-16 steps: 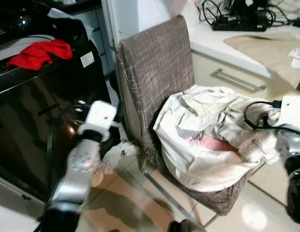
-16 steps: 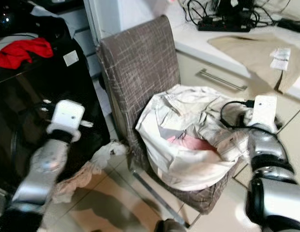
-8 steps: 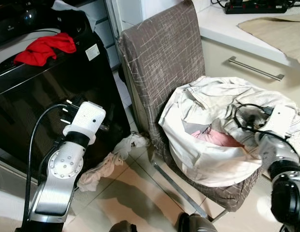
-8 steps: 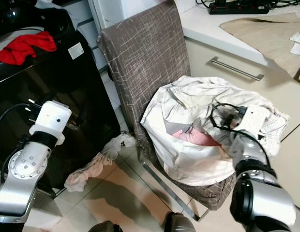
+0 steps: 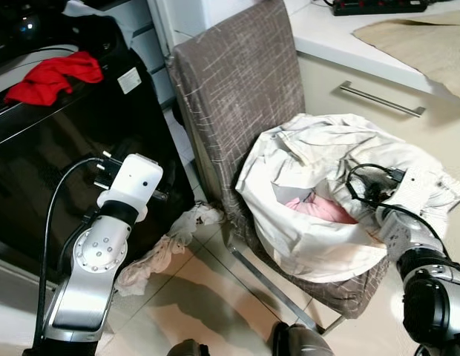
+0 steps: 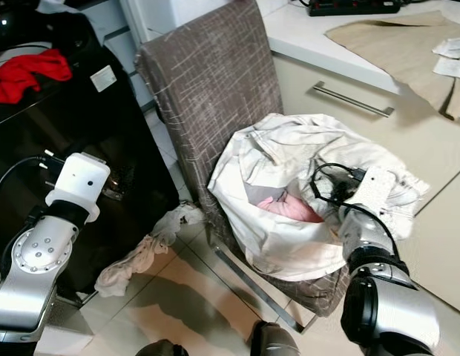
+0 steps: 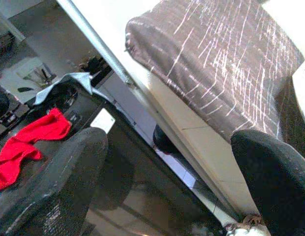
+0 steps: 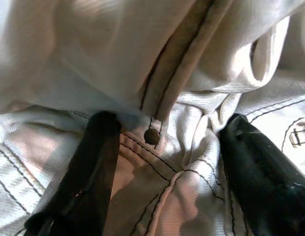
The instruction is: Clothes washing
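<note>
A white pile of clothes (image 5: 319, 185) with a pink garment (image 5: 319, 210) in it lies on the seat of a brown fabric chair (image 5: 230, 96). My right wrist (image 5: 408, 194) reaches into the pile from the right. In the right wrist view my right gripper (image 8: 169, 123) is open, its fingers (image 8: 96, 167) pressed on white fabric with a snap button (image 8: 152, 136) between them. My left gripper (image 7: 172, 142) is open and holds nothing; its wrist (image 5: 133, 182) hangs before the black washing machine (image 5: 59, 156). A red garment (image 5: 48, 76) lies on the machine's top.
Pale garments (image 5: 167, 248) lie on the tiled floor between the machine and the chair leg. Behind the chair runs a white counter (image 5: 326, 44) with a beige cloth (image 5: 415, 33) on it and a drawer handle (image 5: 382, 99) below. The floor in front is bare tile.
The camera has tilted and shifted. My right wrist has sunk lower and further into the white pile. The left arm keeps about the same pose before the machine.
</note>
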{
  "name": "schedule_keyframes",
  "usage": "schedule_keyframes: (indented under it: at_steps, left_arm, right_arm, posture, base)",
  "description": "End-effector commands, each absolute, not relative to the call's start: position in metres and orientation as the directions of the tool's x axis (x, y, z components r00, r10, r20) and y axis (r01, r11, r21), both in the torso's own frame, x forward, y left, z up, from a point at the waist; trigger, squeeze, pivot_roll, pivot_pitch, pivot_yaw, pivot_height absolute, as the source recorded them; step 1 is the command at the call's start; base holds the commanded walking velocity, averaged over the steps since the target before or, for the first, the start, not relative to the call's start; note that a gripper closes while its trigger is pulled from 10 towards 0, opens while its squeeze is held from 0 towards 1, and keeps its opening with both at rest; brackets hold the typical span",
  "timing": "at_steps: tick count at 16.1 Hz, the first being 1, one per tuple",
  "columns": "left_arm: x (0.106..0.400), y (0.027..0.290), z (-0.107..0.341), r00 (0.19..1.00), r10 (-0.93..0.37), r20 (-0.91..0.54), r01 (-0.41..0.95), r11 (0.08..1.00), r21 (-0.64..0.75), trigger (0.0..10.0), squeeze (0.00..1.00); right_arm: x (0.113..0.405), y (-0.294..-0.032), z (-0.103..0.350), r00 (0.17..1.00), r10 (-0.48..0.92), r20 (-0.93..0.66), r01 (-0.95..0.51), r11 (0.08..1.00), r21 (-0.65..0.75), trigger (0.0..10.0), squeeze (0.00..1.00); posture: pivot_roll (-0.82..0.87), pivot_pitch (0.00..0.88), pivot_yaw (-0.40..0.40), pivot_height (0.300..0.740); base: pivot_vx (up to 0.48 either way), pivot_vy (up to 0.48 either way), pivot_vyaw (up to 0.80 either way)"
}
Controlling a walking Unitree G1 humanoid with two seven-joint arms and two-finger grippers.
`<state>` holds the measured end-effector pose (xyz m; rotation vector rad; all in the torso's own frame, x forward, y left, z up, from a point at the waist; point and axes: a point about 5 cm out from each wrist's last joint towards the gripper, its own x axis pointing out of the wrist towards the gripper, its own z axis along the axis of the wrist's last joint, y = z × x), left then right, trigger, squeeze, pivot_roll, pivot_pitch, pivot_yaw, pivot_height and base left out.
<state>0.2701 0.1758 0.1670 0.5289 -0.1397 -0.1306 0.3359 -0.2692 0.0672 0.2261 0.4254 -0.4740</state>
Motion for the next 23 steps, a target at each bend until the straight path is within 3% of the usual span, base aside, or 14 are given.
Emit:
schedule_keyframes:
  at_steps: [1,4,15,23]
  left_arm:
    - [0.273,0.174,0.168,0.981,-0.171,0.091,0.101,0.855,0.509,10.0,0.0]
    - [0.279,0.163,0.166,0.976,-0.195,0.095,0.123,0.858,0.499,10.0,0.0]
    - [0.292,0.146,0.164,0.971,-0.196,0.134,0.115,0.882,0.456,10.0,0.0]
    - [0.308,0.129,0.163,0.964,-0.201,0.175,0.111,0.9,0.423,10.0,0.0]
  right_arm:
    - [0.329,-0.243,0.043,0.772,-0.31,-0.555,0.477,0.86,0.183,0.0,0.0]
    - [0.335,-0.238,0.048,0.779,-0.312,-0.544,0.49,0.844,0.218,0.0,0.0]
    - [0.356,-0.211,0.071,0.884,-0.211,-0.418,0.277,0.955,0.103,0.0,0.0]
    - [0.403,-0.175,0.177,1.0,-0.002,-0.027,0.003,1.0,0.03,0.0,0.0]
  posture:
    - [0.06,0.176,0.135,0.721]
    - [0.04,0.163,0.127,0.721]
    - [-0.03,0.118,0.076,0.721]
    - [-0.09,0.061,0.045,0.721]
  base:
    - [0.0,0.0,0.0]
    - [0.0,0.0,0.0]
    - [0.0,0.0,0.0]
    - [0.0,0.0,0.0]
